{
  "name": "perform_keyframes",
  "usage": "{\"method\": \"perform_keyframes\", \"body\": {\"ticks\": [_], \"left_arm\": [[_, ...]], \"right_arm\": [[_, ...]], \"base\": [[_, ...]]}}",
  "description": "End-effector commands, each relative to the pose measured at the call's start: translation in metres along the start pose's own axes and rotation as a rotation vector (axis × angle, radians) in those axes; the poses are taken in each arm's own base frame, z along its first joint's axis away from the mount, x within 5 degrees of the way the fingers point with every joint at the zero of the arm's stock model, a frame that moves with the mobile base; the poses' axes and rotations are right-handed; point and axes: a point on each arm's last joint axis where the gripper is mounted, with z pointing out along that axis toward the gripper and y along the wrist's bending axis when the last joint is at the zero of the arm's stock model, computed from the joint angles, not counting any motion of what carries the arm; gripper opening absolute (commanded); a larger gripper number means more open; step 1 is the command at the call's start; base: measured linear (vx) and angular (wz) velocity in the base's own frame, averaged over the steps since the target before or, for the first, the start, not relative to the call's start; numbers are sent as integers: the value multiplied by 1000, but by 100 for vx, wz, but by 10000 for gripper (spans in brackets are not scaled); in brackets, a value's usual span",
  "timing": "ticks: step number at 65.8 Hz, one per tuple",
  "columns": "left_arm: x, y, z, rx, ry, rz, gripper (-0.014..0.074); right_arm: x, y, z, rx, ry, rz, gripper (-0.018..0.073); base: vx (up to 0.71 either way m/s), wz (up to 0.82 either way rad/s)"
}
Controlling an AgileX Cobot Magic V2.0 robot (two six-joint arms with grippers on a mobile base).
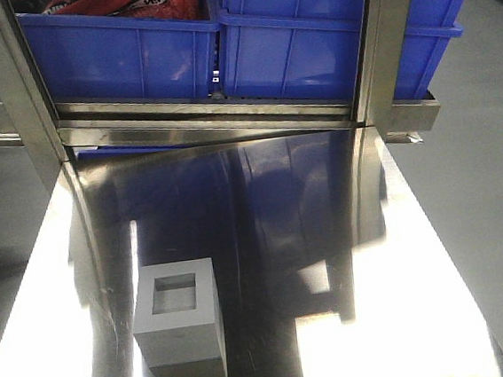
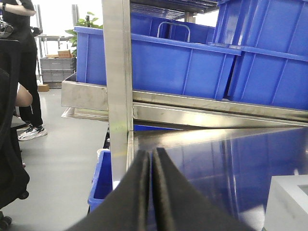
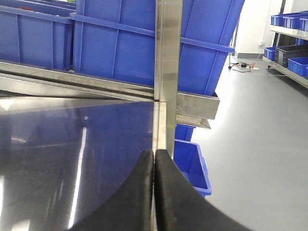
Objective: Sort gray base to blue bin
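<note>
Base (image 1: 179, 313) is set recess-up on the tabletop (image 1: 345, 233), right of the left end effector (image 2: 151, 156). The right end effector (image 3: 154, 158) is judged farther. Both are clenched, empty.

A shiny steel table (image 1: 327, 235) has one thing on it: the gray base (image 1: 179, 313), at 7 o'clock, square hole facing up. At 12 o'clock, a steel rack (image 1: 209, 112) holds several blue bins (image 1: 123, 58).

The desk (image 1: 330, 261) lies open on every side of the gray base (image 1: 179, 316); behind the base, two steel posts (image 1: 20, 95) and a cross rail (image 1: 209, 112) bar the fronts of the blue bins (image 1: 309, 40).
</note>
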Motion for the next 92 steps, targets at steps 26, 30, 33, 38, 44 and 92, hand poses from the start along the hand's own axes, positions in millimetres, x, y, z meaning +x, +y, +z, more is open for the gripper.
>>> {"method": "perform_keyframes", "body": {"ticks": [26,30,33,38,44,92], "left_arm": [[2,0,0,11,-63,-9,-6],[2,0,0,11,-63,-9,-6],[2,0,0,11,-63,-9,-6],[2,0,0,11,-63,-9,-6],[2,0,0,11,-63,-9,-6],[-3,-1,-1,10,-86,61,-6]], "right_arm": [[-3,0,0,1,-75,-16,-9],[-3,0,0,1,-75,-16,-9],[-3,0,0,1,-75,-16,-9],[-3,0,0,1,-75,-16,-9],[-3,0,0,1,-75,-16,-9],[-3,0,0,1,-75,-16,-9]], "base": [[0,0],[0,0],[0,0],[0,0],[0,0],[0,0]]}}
